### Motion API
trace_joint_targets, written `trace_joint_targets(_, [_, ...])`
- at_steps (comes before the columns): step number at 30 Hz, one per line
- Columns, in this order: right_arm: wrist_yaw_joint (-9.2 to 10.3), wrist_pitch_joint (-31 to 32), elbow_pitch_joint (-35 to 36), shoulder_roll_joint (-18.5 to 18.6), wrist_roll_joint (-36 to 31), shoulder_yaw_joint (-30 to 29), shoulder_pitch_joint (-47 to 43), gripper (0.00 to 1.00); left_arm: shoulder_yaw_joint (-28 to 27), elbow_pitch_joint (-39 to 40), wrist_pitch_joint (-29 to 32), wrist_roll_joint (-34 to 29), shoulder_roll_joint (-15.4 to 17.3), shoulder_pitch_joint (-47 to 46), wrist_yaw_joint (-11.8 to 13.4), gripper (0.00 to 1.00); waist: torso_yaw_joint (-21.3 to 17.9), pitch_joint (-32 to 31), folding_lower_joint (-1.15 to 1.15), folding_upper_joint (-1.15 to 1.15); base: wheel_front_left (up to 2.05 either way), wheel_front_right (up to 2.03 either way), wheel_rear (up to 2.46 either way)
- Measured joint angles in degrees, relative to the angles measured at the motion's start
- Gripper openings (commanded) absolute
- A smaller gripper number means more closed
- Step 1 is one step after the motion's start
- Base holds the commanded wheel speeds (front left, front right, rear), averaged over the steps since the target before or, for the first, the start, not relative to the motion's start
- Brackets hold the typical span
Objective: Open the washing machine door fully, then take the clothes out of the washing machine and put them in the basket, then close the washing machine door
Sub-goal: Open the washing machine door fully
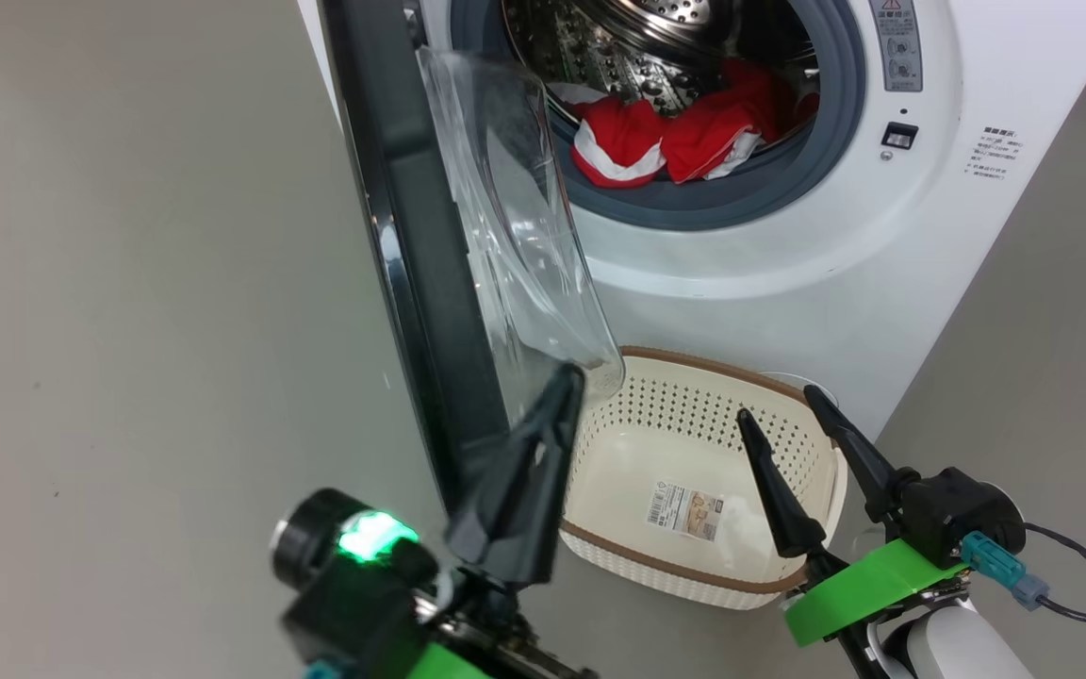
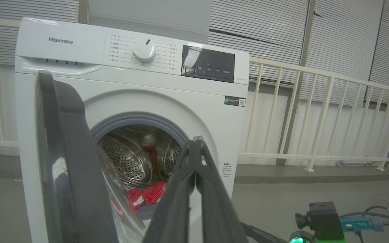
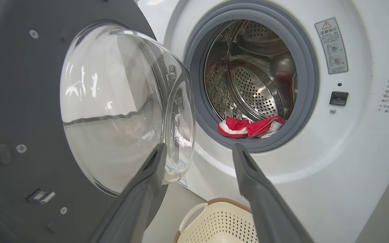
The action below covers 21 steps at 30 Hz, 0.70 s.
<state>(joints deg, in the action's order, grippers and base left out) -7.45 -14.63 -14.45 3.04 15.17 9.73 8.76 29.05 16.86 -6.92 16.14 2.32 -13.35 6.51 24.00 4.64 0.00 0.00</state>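
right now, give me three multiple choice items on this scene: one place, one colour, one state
1. Where does the cream-white perforated plastic basket stand? A on the grey floor before the big white front-loading washing machine B atop it C inside it
2. What colour are the jersey-like clothes in the perforated steel drum? A blue B red and white C black
3. How is the large round black-rimmed glass door? A shut B swung open C taken off
A: it sits on the floor below the opening. B: red cloth, white trim. B: it stands out from the machine.
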Motion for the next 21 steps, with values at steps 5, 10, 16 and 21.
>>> trace_joint_targets(5, [0.00,0.0,-0.2,0.0,0.0,0.0,0.0,1.00,2.7,-2.6,5.6,-0.1,0.2,0.0,0.8,0.00,-0.2,0.2,0.00,0.00,0.00,0.00,0.00])
trace_joint_targets(10, [0.00,0.0,-0.5,0.0,0.0,0.2,0.0,1.00,3.7,-6.2,11.5,-1.2,1.1,0.1,2.7,0.00,-0.4,0.1,0.00,0.00,0.00,0.00,0.00])
trace_joint_targets(16, [0.00,0.0,-0.7,0.0,0.0,0.4,0.0,1.00,3.4,-8.8,14.3,-2.9,2.1,0.2,5.4,0.00,-0.8,0.1,0.00,0.00,0.00,0.00,0.00])
trace_joint_targets(21, [-0.01,0.0,-1.1,0.0,0.0,0.7,0.0,1.00,3.1,-9.7,15.0,-3.0,2.3,0.2,6.2,0.00,-0.8,0.4,0.00,0.00,0.00,0.00,0.00])
